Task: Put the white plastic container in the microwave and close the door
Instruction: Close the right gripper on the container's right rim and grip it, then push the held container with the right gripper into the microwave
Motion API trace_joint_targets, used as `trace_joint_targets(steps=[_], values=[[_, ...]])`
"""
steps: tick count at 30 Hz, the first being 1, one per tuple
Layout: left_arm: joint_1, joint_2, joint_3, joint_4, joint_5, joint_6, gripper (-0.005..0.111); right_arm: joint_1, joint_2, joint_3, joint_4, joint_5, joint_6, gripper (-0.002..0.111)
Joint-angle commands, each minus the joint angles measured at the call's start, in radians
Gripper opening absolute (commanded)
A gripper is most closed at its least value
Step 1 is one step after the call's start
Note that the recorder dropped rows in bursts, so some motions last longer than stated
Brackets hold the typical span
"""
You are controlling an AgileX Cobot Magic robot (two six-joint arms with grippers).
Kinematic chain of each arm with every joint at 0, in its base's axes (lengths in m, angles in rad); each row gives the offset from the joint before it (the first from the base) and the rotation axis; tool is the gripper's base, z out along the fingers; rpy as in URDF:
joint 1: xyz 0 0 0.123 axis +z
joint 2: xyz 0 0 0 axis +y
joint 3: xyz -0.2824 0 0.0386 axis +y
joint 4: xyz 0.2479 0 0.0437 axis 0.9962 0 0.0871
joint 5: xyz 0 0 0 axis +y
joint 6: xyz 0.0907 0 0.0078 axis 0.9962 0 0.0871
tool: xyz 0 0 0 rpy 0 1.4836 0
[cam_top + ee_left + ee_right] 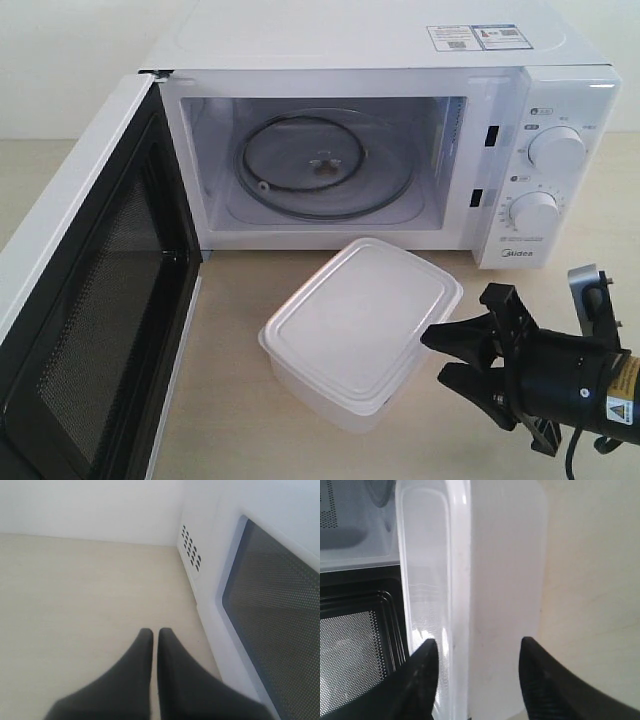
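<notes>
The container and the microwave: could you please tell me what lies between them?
Nothing but bare table lies between the container and the microwave, as the exterior view shows.

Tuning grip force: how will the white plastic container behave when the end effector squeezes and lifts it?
Likely light: the white plastic container looks thin and translucent. Its walls may flex in the right end effector. The glossy rim looks slippery; its low, wide shape should resist tipping.
</notes>
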Motion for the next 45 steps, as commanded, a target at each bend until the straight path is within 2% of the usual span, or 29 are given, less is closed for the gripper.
trace_joint_targets(steps=[1,7,16,23,25,26,28,32,36,41,42,45], values=[[0.003,-0.003,0.003,-0.001,-0.002,0.004,0.004,0.001,-0.002,-0.002,0.003,-0.007,-0.008,0.049],[0.003,-0.003,0.003,-0.001,-0.002,0.004,0.004,0.001,-0.002,-0.07,-0.088,0.021,0.049,0.049],[0.003,-0.003,0.003,-0.001,-0.002,0.004,0.004,0.003,-0.002,-0.072,-0.046,0.079,0.061,0.048],[0.003,-0.003,0.003,-0.001,-0.002,0.004,0.004,0.003,-0.002,-0.072,-0.05,0.09,0.068,0.029],[0.003,-0.003,0.003,-0.001,-0.002,0.004,0.004,0.011,-0.002,-0.072,-0.048,0.09,0.068,0.031],[0.003,-0.003,0.003,-0.001,-0.002,0.004,0.004,0.034,-0.002,-0.077,-0.042,0.09,0.078,0.036],[0.003,-0.003,0.003,-0.001,-0.002,0.004,0.004,0.094,-0.002,-0.106,-0.04,0.115,0.087,0.039],[0.003,-0.003,0.003,-0.001,-0.002,0.004,0.004,0.165,-0.002,-0.152,0.019,0.157,0.098,0.039],[0.003,-0.003,0.003,-0.001,-0.002,0.004,0.004,0.169,-0.002,-0.153,0.042,0.168,0.108,0.038],[0.003,-0.003,0.003,-0.001,-0.002,0.004,0.004,0.169,-0.002,-0.153,0.059,0.163,0.11,0.004],[0.003,-0.003,0.003,-0.001,-0.002,0.004,0.004,0.169,-0.002,-0.153,0.059,0.168,0.11,0.0],[0.003,-0.003,0.003,-0.001,-0.002,0.004,0.004,0.169,-0.002,-0.153,0.059,0.168,0.098,0.0]])
